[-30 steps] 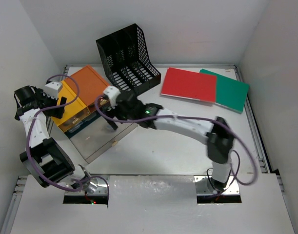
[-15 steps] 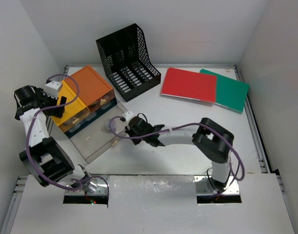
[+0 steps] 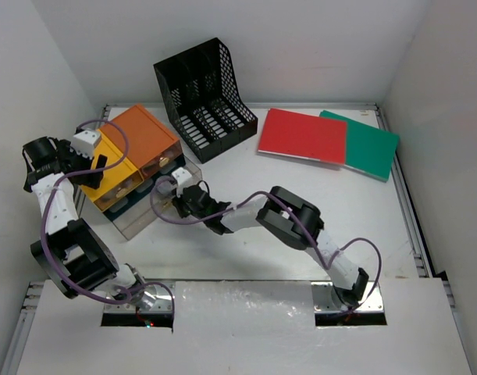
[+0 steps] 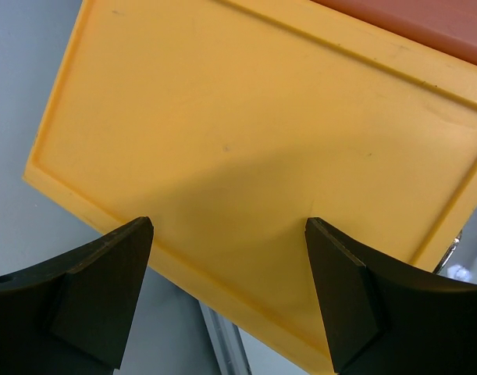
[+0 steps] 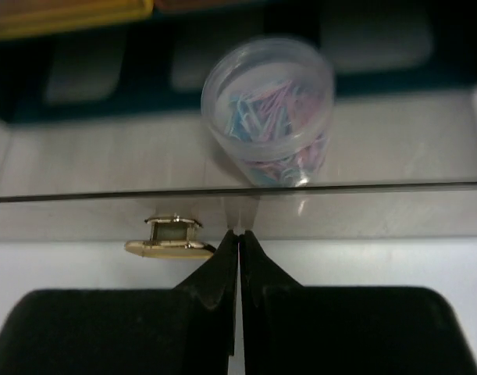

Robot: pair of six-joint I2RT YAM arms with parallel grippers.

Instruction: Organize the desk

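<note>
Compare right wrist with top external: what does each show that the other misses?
Right wrist only: the colours of the paper clips in the clear cup. Top external only: the black file rack, red folder, green folder and left arm. Both: the cup, the brass handle, the clear drawer and the right pincer, shut at its front.

On desk (image 3: 300, 180): rack (image 3: 205, 95) behind drawer box (image 3: 137, 148); folders (image 3: 303, 134) right; jar (image 5: 269, 109) in drawer (image 3: 140, 221).

Boxed in on three sides by plain matte white panels: a far wall (image 3: 300, 47), a left wall (image 3: 35, 70) and a right wall (image 3: 449, 117). Joined at bare seams in the far corners. Lit softly and evenly, with faint grey shading toward the left.
</note>
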